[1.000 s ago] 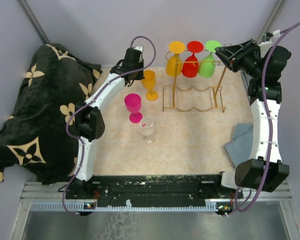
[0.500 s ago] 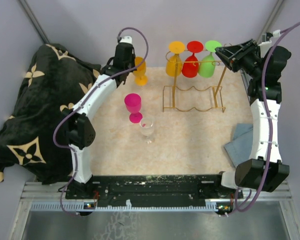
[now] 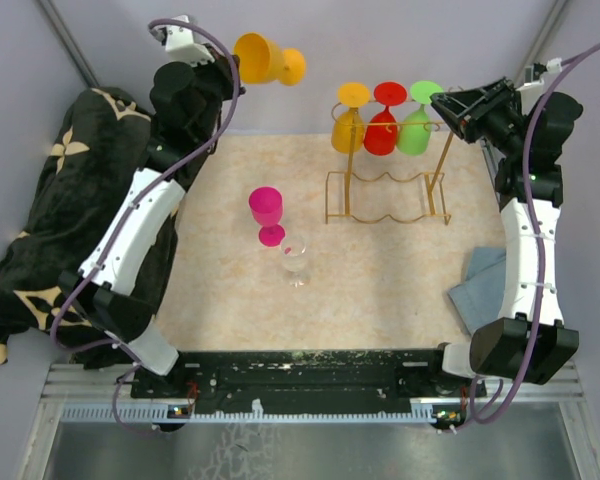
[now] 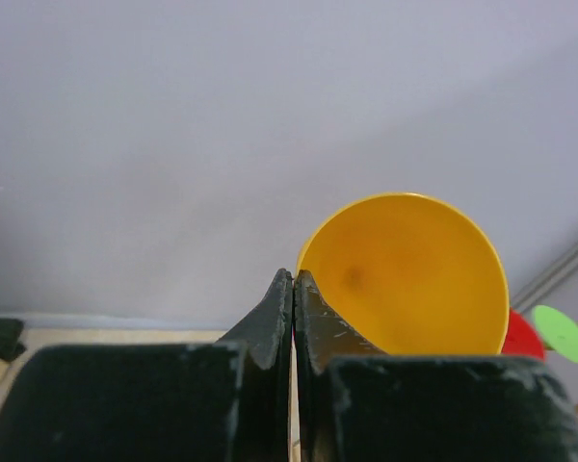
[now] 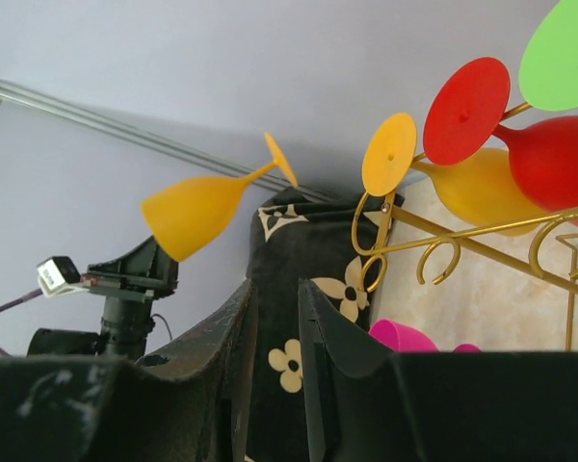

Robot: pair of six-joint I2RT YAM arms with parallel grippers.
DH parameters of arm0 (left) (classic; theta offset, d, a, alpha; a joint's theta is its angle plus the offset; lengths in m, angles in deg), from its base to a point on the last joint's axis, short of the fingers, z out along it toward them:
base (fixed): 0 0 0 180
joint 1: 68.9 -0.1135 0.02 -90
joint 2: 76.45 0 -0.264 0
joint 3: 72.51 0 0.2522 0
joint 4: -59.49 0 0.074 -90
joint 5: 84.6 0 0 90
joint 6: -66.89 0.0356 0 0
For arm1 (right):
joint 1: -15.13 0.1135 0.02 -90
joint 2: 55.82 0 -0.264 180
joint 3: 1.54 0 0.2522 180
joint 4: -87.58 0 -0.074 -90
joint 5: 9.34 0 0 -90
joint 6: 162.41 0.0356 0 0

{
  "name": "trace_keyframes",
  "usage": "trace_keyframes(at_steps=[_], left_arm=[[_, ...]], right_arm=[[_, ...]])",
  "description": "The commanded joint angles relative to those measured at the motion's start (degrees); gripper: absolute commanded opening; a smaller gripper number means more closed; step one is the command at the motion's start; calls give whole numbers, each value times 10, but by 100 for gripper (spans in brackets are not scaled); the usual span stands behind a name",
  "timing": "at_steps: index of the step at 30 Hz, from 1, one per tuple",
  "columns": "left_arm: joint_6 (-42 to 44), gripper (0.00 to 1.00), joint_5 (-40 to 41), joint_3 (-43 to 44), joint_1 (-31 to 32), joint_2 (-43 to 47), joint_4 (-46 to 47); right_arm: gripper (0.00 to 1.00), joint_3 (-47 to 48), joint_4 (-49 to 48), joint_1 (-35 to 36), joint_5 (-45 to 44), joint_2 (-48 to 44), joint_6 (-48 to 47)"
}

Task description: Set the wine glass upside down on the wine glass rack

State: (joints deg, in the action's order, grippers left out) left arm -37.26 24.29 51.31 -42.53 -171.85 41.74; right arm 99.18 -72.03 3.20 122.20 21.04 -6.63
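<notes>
Up and left of the wine glass rack, my left gripper is clamped tight, apparently on the rim of the orange wine glass. The glass lies sideways, foot toward the rack.

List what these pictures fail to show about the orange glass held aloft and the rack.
- Left wrist view: the shut jaws cover where they pinch the orange wine glass; its bowl hides stem and foot.
- Right wrist view: the base of the wine glass rack is out of frame; the jaws cover most of the pink glass.
</notes>
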Motion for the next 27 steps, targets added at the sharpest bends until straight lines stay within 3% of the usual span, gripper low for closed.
trace_keyframes(at_steps=[1, 8, 14, 22, 27], left_arm=[[-80, 0, -127, -31, -19, 39, 73], [-351, 0, -388, -130, -145, 72, 249], [-548, 0, -548, -164, -184, 24, 447], [-812, 0, -632, -126, -183, -77, 700], [-908, 0, -640, -109, -175, -116, 789]], right_arm=[[25, 5, -35, -2, 3, -29, -19], [25, 13, -53, -2, 10, -24, -22], [25, 0, -104, 2, 35, -21, -3], [25, -11, -208, 21, 86, -3, 48], [26, -17, -312, 49, 123, 23, 113]])
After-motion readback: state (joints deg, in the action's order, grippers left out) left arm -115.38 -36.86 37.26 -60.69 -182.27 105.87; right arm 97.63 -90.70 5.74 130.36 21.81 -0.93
